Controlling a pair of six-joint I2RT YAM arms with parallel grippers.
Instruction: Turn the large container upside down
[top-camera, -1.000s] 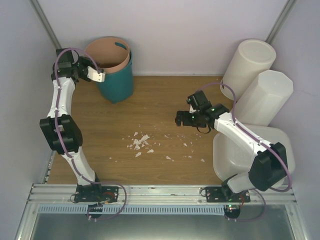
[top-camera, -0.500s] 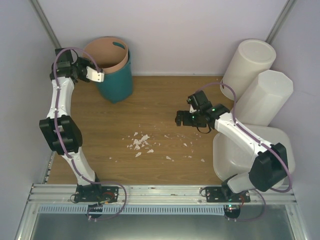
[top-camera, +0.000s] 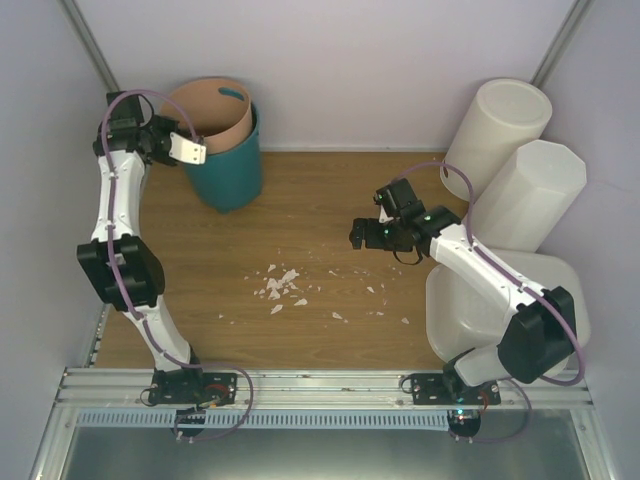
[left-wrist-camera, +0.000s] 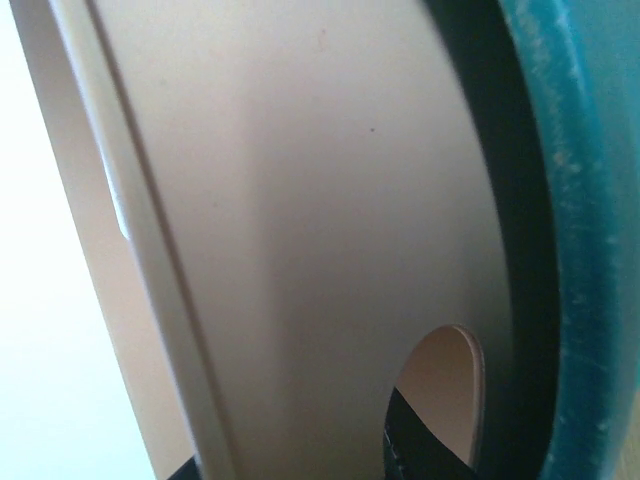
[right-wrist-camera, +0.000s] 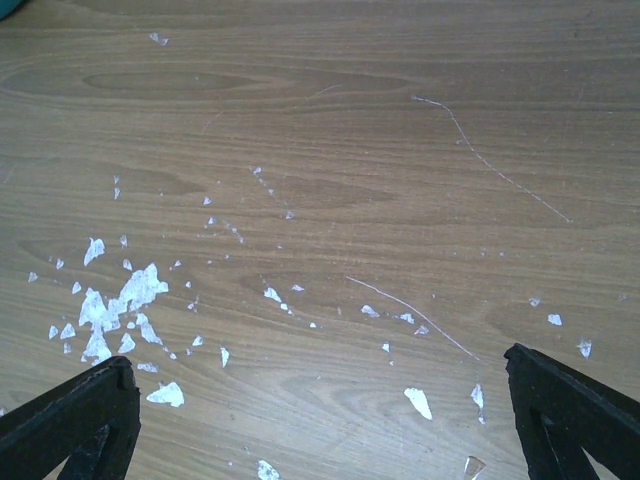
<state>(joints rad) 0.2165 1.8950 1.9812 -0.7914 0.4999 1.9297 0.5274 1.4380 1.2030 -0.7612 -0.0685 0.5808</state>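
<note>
Upper left, the left gripper (top-camera: 194, 152) has its jaws clamped on the tan liner (top-camera: 215, 110) of one teal bin (top-camera: 232, 175). Mid-frame, white flakes (top-camera: 282, 285) litter the bench (top-camera: 300, 200), and the right gripper (top-camera: 359, 238) has its jaws wide apart. Upper right are one round bin (top-camera: 497, 125) and one octagonal bin (top-camera: 530, 195). The wide white tub sits lower right.

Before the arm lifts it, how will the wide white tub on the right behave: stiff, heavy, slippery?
The wide white tub looks like thin moulded plastic, so it is probably light for its size and slightly flexible. Its smooth surface may slip in a pinch. Broad and low, it seems unlikely to roll.
</note>
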